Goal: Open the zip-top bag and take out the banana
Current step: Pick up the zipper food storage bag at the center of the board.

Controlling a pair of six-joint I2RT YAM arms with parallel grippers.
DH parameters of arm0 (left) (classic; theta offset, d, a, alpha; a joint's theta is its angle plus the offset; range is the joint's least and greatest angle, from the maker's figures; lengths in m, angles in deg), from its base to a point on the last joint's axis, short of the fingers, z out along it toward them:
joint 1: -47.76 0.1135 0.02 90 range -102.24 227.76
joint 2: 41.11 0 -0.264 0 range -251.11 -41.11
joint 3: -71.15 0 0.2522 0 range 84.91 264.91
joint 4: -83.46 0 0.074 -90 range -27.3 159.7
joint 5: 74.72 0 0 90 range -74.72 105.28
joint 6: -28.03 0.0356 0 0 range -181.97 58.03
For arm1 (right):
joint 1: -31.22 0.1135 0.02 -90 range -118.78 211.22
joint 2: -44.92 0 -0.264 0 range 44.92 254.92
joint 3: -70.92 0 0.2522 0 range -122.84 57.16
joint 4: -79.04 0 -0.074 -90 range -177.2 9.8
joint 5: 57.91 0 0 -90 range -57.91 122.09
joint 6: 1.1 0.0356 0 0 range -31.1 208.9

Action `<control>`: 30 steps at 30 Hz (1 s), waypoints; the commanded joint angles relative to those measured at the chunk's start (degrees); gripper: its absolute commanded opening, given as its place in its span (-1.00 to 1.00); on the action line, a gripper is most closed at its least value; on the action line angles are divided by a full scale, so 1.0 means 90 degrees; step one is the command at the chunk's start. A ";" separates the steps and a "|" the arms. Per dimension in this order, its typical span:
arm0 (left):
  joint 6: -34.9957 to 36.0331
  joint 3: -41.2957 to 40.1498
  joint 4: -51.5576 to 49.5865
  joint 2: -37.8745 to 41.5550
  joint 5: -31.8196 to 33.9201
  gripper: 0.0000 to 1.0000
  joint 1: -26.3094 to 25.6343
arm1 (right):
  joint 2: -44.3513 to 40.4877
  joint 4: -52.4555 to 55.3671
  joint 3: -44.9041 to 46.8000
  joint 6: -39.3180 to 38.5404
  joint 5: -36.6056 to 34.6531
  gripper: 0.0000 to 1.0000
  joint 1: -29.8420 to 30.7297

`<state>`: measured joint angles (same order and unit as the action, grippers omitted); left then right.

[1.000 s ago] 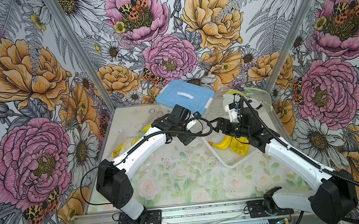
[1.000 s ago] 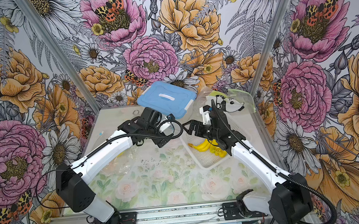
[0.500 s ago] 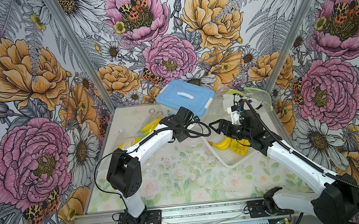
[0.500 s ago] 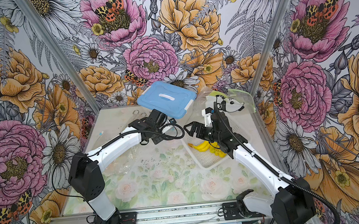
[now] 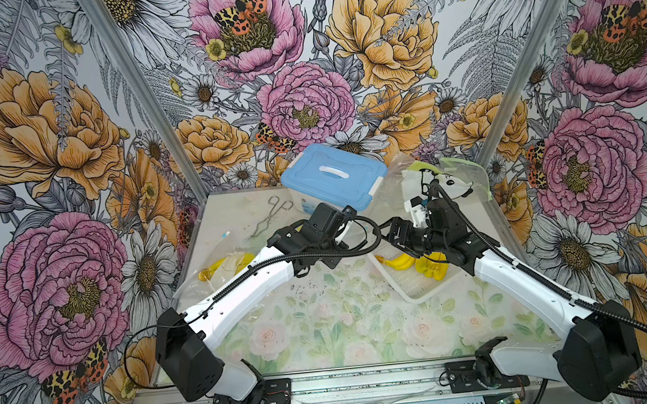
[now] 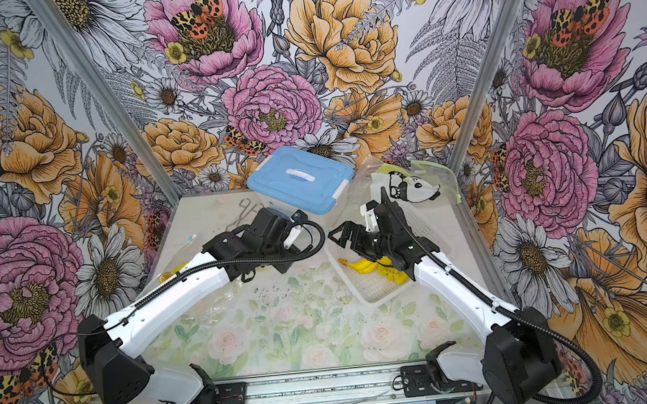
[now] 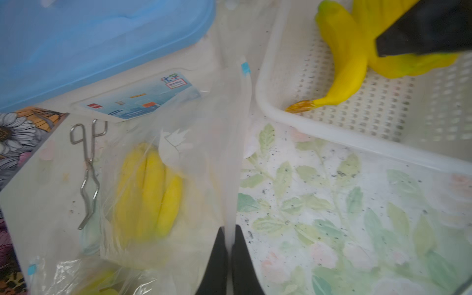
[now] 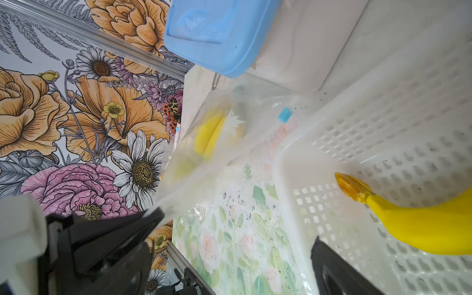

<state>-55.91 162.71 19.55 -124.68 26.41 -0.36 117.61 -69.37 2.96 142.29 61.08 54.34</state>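
**Operator:** Which step is in hand?

**Technician:** Securing the bag. The left pincer (image 7: 229, 231) is clamped tight on the zip edge of the clear plastic zip-top bag (image 7: 204, 153), and the film runs taut away from its tips. The right pincer (image 6: 343, 243) is spread fully apart and grips nothing. It hovers over the white perforated plastic basket (image 7: 281, 116), just across from the left pincer.

**Operator:** Where is the target?

**Technician:** The yellow banana (image 7: 148, 189) lies inside the bag, beyond the left pincer's tips on the side away from the basket, beside the thin metal tongs (image 7: 88, 166). Do not confuse it with the loose yellow bananas (image 7: 344, 66) in the basket, under the right pincer.

**Operator:** What does the next move call for?

**Technician:** In my judgement, a counter-hold. The small blue slider tab (image 7: 245, 69) sits at the far end of the zip edge from the left pincer. The right pincer needs to take that tab or the free lip, then pull while the left pincer anchors. Thin film may slip.

**Operator:** What cannot be confirmed?

**Technician:** Whether the zip is sealed or parted. In both top views the left pincer's tips are hidden under its own wrist, and the bag barely shows. The banana is blurred and may be a bunch. A second crumpled bag (image 7: 76, 275) near the left pincer's base is cut off.
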 commanded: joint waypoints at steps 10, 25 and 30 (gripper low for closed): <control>-0.2695 -0.1172 -0.0121 0.0614 -0.0642 -0.45 -0.0809 | -0.0208 0.0581 0.0310 0.1009 -0.0131 0.97 0.0723; -0.3013 -0.1582 -0.0123 0.2852 -0.1839 0.50 0.1178 | 0.0374 0.0575 -0.0134 0.1232 -0.1121 0.80 0.1778; -0.2995 -0.1671 -0.0127 0.3137 -0.2169 0.50 0.1870 | 0.0973 0.0232 -0.0243 0.1156 -0.0961 0.70 0.1768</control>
<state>-82.20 148.83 17.58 -97.03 10.68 14.54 124.25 -64.89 1.89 153.32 53.28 70.27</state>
